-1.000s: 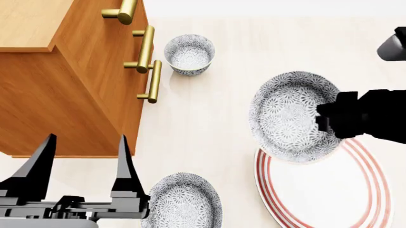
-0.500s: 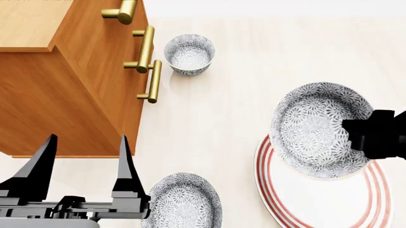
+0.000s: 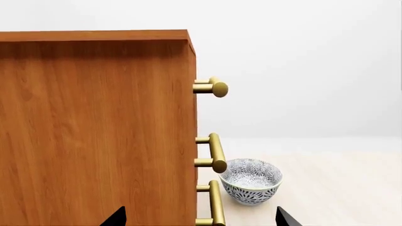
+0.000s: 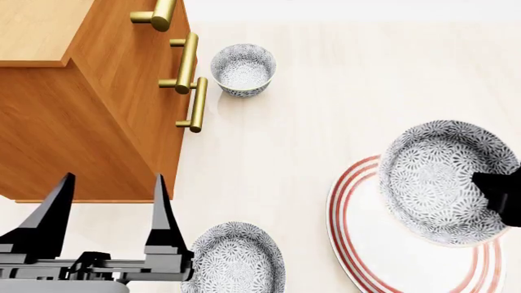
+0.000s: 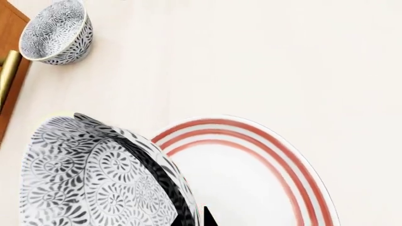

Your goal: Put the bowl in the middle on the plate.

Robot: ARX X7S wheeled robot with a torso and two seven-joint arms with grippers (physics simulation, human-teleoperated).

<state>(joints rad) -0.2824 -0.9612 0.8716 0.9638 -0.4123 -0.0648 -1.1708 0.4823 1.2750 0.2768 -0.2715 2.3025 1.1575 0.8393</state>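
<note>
light: bright, even, diffuse | shadows: faint, soft under far bowl (image 4: 243, 69) | glare: none | focus: sharp throughout | distortion: none seen

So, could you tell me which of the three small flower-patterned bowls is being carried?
The small floral bowl over the red-ringed white plate, gripped by the right gripper; the other two stand untouched.

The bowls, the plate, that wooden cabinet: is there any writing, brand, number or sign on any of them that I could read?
None: no view shows any text.
The held bowl and the other two bowls: only grey-blue flower patterning.
The plate: only red rings.
The wooden cabinet and its brass handles: plain, no label.
The left gripper and right gripper: plain black.
</note>
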